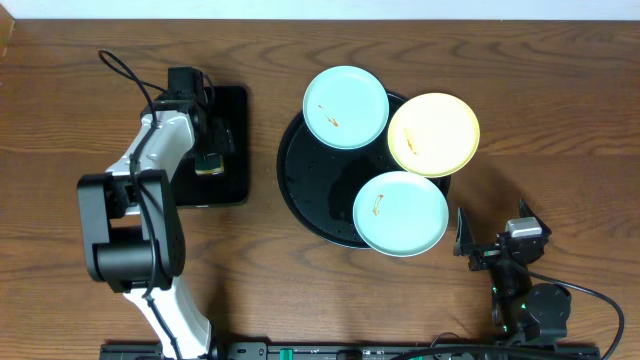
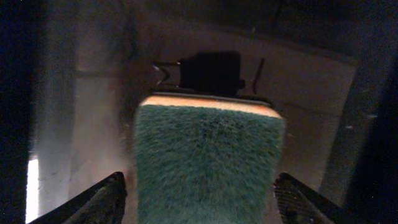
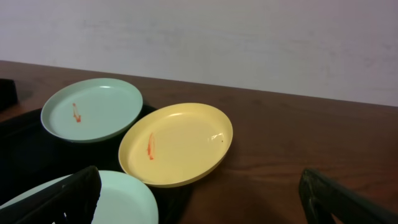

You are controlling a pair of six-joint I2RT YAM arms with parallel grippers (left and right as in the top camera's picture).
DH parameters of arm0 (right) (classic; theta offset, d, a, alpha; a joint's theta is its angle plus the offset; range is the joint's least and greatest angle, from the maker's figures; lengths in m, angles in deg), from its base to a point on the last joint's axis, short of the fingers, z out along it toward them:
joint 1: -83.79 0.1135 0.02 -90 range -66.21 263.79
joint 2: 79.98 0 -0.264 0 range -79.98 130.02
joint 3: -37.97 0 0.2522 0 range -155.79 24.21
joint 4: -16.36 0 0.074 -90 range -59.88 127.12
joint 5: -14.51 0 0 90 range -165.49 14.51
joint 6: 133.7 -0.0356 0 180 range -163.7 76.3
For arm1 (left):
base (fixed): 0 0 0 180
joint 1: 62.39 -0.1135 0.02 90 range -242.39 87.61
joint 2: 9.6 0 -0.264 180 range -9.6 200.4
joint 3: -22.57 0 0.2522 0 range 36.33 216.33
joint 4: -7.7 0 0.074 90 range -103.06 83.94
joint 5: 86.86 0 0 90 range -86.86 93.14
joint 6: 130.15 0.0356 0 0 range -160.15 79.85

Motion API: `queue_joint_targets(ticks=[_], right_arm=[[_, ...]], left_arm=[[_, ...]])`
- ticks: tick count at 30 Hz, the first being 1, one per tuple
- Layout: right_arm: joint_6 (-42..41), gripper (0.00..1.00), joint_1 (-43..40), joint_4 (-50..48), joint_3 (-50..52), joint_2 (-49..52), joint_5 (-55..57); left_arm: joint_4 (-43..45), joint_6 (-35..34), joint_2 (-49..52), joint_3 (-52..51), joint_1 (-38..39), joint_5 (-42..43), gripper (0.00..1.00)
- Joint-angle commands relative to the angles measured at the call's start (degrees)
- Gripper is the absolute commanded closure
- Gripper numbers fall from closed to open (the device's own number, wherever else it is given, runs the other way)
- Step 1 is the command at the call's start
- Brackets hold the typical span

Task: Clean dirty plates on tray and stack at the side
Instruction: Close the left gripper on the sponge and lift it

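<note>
On the worktop [image 1: 560, 120], the round black tray [image 1: 310, 190] sat centre frame, carrying all three plates: mint plate [image 1: 345, 107] upper left, yellow plate [image 1: 433, 133] overhanging the right rim, second mint plate [image 1: 400, 212] lower right, each orange-streaked. Left of it, the rectangular tray [image 1: 232, 110] held a green sponge [image 2: 208, 162]; the left tool [image 1: 212, 150] hung spread wide astride it. Lower right, the right tool [image 1: 492, 230] gaped, empty.

Round black tray [image 1: 305, 195] held a far mint plate [image 1: 345, 107], a yellow plate [image 1: 433, 134] overhanging its right edge, and a near mint plate [image 1: 400, 213].
</note>
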Motion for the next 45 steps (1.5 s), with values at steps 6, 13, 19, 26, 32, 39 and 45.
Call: queue_joint_targets(ticks=[6,13,19,26,32,39,45], right_arm=[[0.3,0.01,-0.4,0.2,0.1,-0.1,0.1],[0.3,0.01,-0.4,0.2,0.1,-0.1,0.2],[0.3,0.01,-0.4,0.2,0.1,-0.1,0.2],[0.3,0.01,-0.4,0.2,0.1,-0.1,0.2],[0.3,0.01,-0.4,0.2,0.1,-0.1,0.2],[0.3,0.01,-0.4,0.2,0.1,-0.1,0.2],[0.0,0.01,-0.4,0.2,0.1,-0.1,0.4]], left_arm=[[0.2,-0.8,0.7,0.4,-0.3,-2.3,0.53],[-2.0,-0.8,-10.4,1.9,-0.5,-2.3,0.92],[-5.3,2.4,-18.0,1.9,-0.5,-2.3,0.93],[-8.9,3.9,-18.1,1.7,-0.5,-2.2,0.93],[-8.1,4.2,-18.1,1.7,-0.5,-1.8,0.93],[-8.0,4.2,-18.1,1.7,-0.5,-1.8,0.93],[-7.2,4.2,-18.1,1.7,-0.5,-0.2,0.93]])
